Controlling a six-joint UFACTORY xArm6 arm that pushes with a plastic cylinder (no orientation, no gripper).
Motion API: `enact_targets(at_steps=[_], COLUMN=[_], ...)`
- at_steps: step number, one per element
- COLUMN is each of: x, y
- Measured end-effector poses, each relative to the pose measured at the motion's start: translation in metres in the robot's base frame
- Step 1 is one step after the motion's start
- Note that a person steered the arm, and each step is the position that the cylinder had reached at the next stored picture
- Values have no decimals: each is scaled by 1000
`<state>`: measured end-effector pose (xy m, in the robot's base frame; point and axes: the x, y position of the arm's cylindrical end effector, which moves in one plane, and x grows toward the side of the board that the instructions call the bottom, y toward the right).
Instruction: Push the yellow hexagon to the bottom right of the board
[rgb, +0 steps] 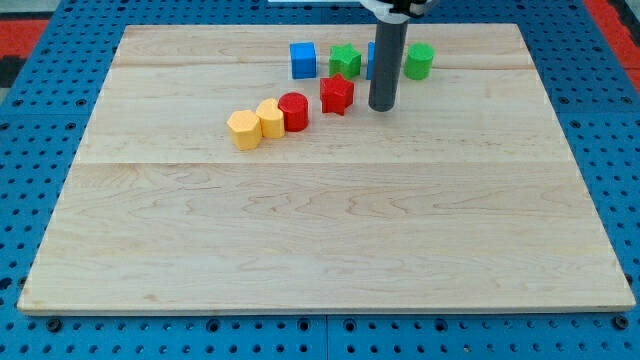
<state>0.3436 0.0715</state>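
On the wooden desk (320, 250), toward the view's upper left of centre, the yellow hexagon (243, 130) sat far from the bottom right corner. Touching its right side was a second yellow block (270, 118), then a red cylinder (294, 111) against that one. Just beside came a red star-like block (337, 94). Behind them, nearer the view's top, stood a blue cube (303, 60) and a green star-like block (345, 61). The rod's tip (383, 106) rested right of the red star, partly hiding another blue block (371, 58). A green cylinder (419, 61) stood rightmost. No pincer was to be seen.
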Motion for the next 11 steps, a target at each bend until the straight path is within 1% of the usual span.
enact_targets(at_steps=[1, 2, 3, 4, 5, 6, 7, 9, 11], x=[-14, -17, -10, 29, 56, 78, 98, 121, 140], y=[-4, -4, -4, -4, -4, 6, 38, 61, 61])
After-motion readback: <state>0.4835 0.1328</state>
